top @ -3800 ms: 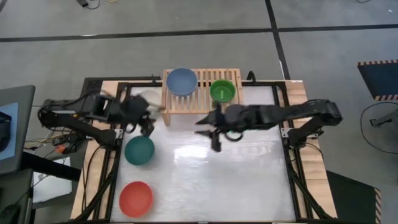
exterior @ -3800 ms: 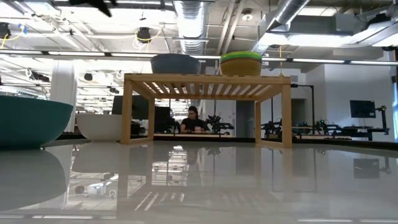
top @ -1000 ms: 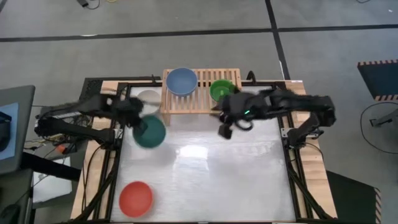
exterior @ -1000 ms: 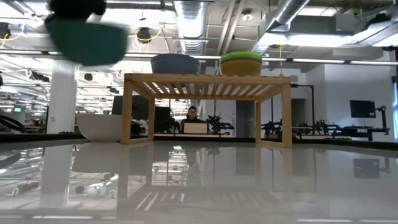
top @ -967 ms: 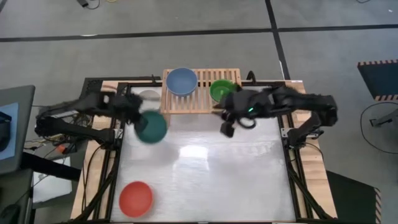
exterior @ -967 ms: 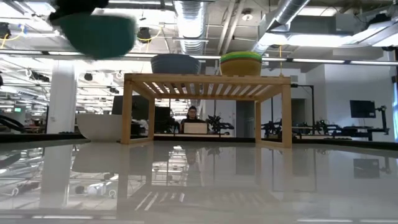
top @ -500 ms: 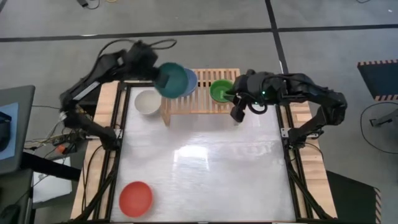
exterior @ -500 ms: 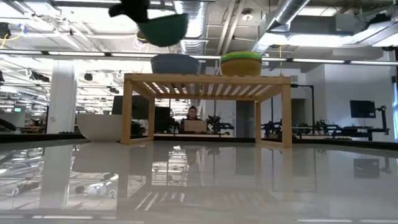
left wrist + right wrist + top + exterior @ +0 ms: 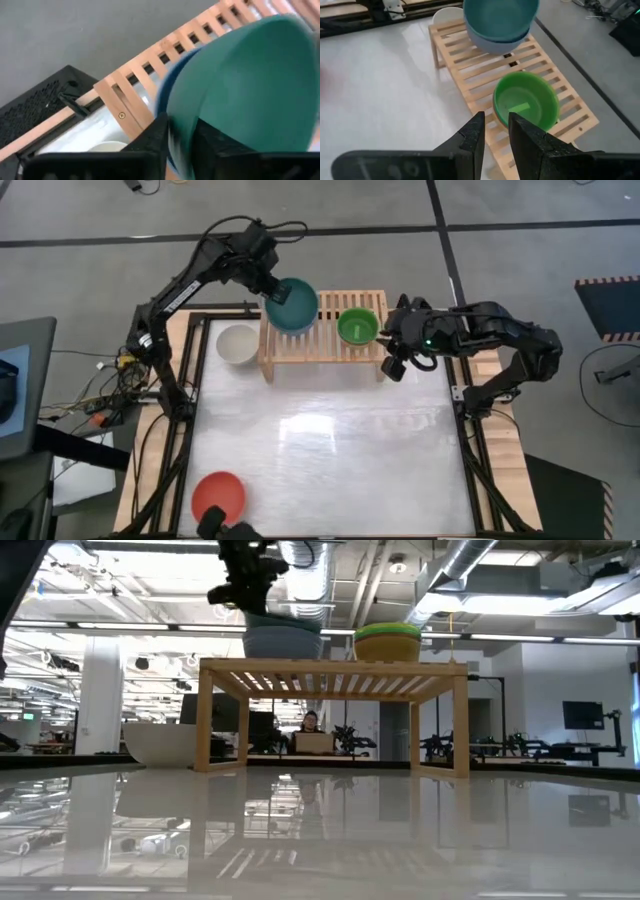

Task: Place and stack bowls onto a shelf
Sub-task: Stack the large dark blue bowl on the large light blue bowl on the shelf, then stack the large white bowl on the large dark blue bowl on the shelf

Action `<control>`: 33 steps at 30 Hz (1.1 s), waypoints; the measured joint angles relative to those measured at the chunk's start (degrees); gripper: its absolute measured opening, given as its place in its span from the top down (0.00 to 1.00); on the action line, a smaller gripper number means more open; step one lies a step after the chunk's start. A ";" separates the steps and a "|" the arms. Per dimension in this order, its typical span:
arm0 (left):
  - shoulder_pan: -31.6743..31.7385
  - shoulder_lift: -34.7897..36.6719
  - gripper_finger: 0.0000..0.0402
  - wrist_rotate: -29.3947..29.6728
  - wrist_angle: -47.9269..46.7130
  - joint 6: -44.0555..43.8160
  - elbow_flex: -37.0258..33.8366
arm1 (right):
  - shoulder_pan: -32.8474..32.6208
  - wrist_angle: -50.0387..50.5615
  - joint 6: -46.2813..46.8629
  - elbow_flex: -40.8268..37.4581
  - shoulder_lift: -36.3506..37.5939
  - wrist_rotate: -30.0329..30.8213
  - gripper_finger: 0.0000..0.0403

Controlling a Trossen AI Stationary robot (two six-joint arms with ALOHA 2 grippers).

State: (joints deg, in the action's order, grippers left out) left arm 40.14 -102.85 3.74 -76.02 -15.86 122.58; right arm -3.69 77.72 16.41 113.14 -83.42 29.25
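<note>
The light-wood shelf (image 9: 325,346) stands at the table's far edge. On its left part a blue bowl (image 9: 283,644) stands with a teal bowl (image 9: 292,305) set in it. My left gripper (image 9: 268,286) is at the teal bowl's far-left rim, shut on it. A green bowl (image 9: 357,327) sits on the shelf's right part, nested in a yellowish one (image 9: 388,648). My right gripper (image 9: 392,366) hovers just off the shelf's near right corner, its fingers a little apart with nothing between them. My left gripper pinches the teal bowl's rim (image 9: 180,119) on its far-left side, one finger (image 9: 207,140) inside the bowl and one (image 9: 159,134) outside. The fingers come down from above, slanting from the far left. The teal bowl rests inside the blue bowl (image 9: 162,97) on the shelf.
A white bowl (image 9: 237,343) stands on the table just left of the shelf. A red bowl (image 9: 218,497) sits near the table's front left corner. The white tabletop (image 9: 330,440) between them is bare. A person sits in the room far behind the shelf (image 9: 310,730).
My left gripper has carried the teal bowl from where it stood on the table, in front and to the left of the shelf, up and toward the far edge, then set it down into the blue bowl. My right gripper has drifted toward the table's far right, past the shelf's near right corner.
</note>
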 joint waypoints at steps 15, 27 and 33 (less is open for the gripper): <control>4.05 -0.92 0.43 11.18 -8.89 4.21 9.81 | 0.10 2.97 1.53 0.00 3.76 4.70 0.72; 11.16 0.39 0.47 9.35 -11.12 7.60 0.85 | 0.10 6.28 9.23 -7.96 10.91 6.94 0.72; 14.10 0.27 0.49 4.92 -4.86 6.96 -8.11 | 0.06 -0.28 13.66 -21.75 16.74 3.66 0.72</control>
State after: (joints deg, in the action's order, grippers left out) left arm 54.25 -102.59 8.66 -80.89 -8.89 114.47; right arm -3.63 77.44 30.06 91.39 -66.68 32.90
